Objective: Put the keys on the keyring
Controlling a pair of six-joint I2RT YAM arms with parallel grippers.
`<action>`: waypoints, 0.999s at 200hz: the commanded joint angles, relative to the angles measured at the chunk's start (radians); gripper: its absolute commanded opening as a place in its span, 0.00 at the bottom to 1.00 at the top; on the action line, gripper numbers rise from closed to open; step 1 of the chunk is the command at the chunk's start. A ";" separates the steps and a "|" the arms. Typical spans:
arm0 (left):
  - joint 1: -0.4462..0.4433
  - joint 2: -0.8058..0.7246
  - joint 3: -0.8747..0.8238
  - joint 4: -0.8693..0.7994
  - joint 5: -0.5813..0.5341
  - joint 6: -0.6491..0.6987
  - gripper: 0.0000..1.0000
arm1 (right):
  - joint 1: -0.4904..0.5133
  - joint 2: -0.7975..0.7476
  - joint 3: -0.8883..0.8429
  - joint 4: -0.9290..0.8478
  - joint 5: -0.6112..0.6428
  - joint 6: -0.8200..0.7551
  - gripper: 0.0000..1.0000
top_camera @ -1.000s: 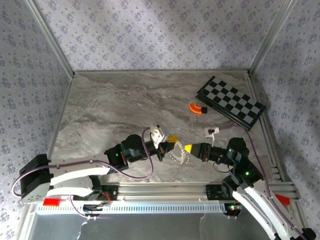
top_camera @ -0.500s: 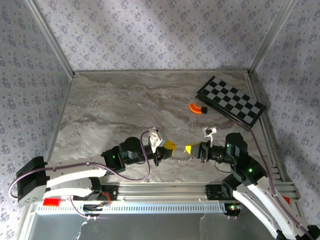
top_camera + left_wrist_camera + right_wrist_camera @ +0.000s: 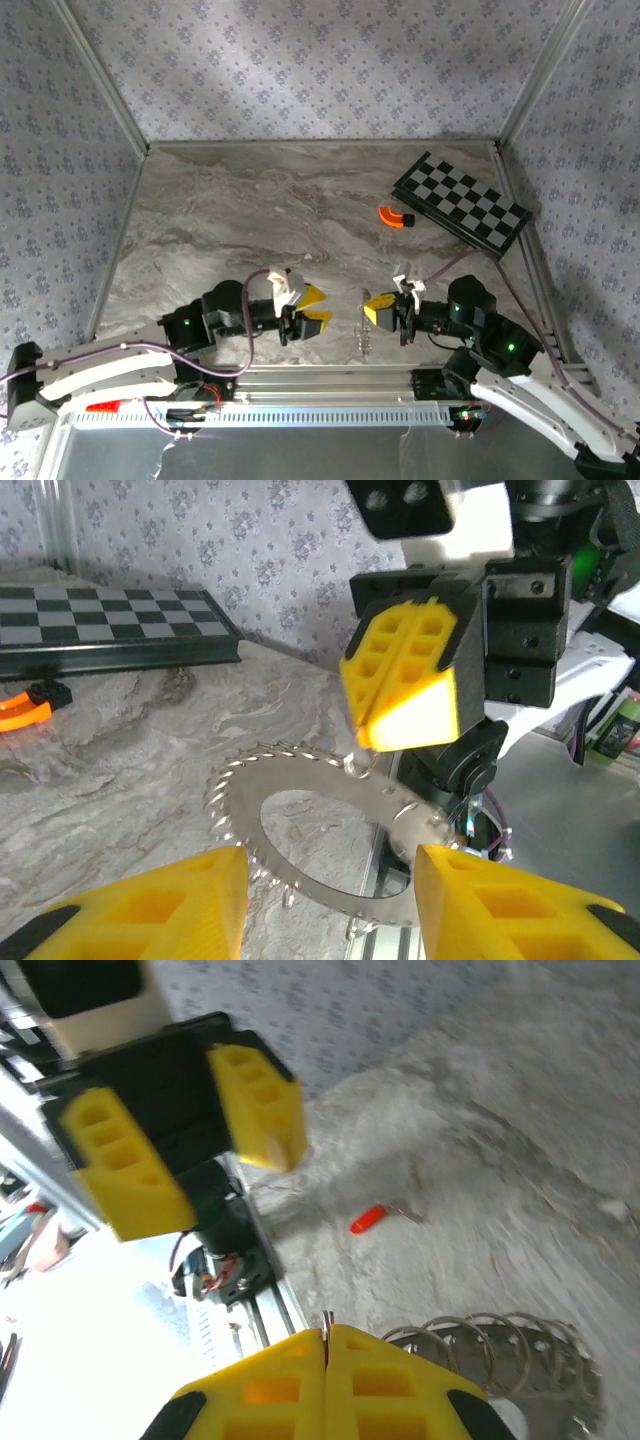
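The key (image 3: 367, 1219) is red-headed, the keyring (image 3: 242, 815) silvery, the board (image 3: 460, 203) black-and-white chequered.

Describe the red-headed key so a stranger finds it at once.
On the grey marbled table, look by the front rail, under the left arm. The small key with a red plastic head lies there alone; the silvery toothed ring nearby is far larger and all metal.
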 commanded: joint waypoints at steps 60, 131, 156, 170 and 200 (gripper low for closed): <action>-0.008 0.032 0.231 -0.178 0.185 0.161 0.46 | 0.129 0.110 0.079 0.379 -0.088 -0.175 0.00; -0.009 0.064 0.288 -0.161 0.222 0.229 0.36 | 0.129 0.162 0.111 0.488 -0.165 -0.168 0.00; -0.010 0.065 0.283 -0.143 0.222 0.223 0.30 | 0.129 0.160 0.098 0.510 -0.161 -0.160 0.00; -0.010 0.063 0.277 -0.126 0.222 0.216 0.27 | 0.129 0.158 0.092 0.509 -0.159 -0.160 0.00; -0.012 0.053 0.258 -0.086 0.227 0.203 0.25 | 0.129 0.140 0.090 0.492 -0.150 -0.162 0.00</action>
